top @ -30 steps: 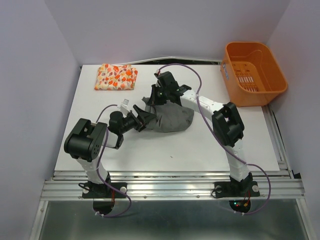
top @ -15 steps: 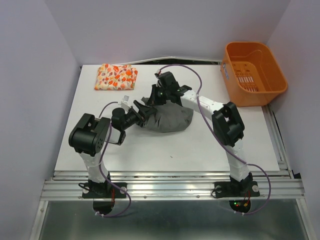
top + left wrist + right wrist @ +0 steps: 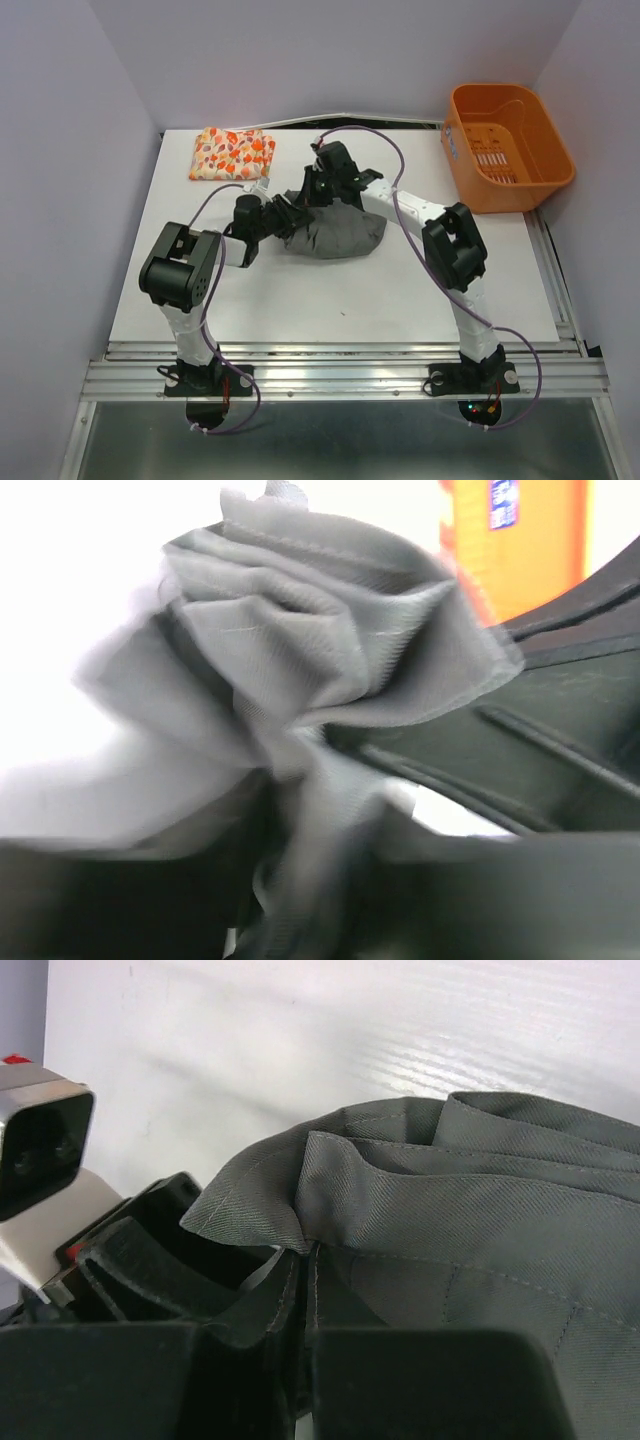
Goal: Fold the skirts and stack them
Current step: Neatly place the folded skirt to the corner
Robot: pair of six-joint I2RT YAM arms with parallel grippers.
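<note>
Top view: white flat bench [image 3: 350, 290]. A crumpled dark grey skirt [image 3: 338, 238] of soft matte cloth lies in a lumpy heap mid-bench, a bit toward the far edge. The left gripper [image 3: 285, 215] is at the heap's left end. The right gripper [image 3: 318, 192] is at its far-left top, and the two are close together. A cream printed skirt [image 3: 232, 153] with orange, red and yellow leaf shapes lies folded into a flat rectangle at the far-left corner, well apart from the grey one. A glossy orange plastic basket [image 3: 505, 195], rectangular with slotted walls, sits at the far-right corner.

Left wrist view: blurred. The dark grey skirt [image 3: 300, 660] takes up the middle of the frame. It shows a fine weave and a stitched hem, with deep folds gathered to a knot at centre. The cloth runs down into the dark gripper body at the bottom, so the left jaws look clamped on that bunch. The orange plastic basket [image 3: 520, 540] shows at top right with a blue label. A black ribbed part crosses on the right; I cannot tell what it is.

Right wrist view: sharp. The dark grey skirt [image 3: 460, 1220] shows diagonal twill ribs, a turned hem and seam stitching. The right gripper [image 3: 305, 1290] has its black fingers pressed together, with a slip of the hem pinched between them. The left gripper [image 3: 150, 1260], matte black with a boxy grey camera, sits just beside, under the folded hem corner. The white bench [image 3: 300, 1040] behind has a faint grain.
</note>
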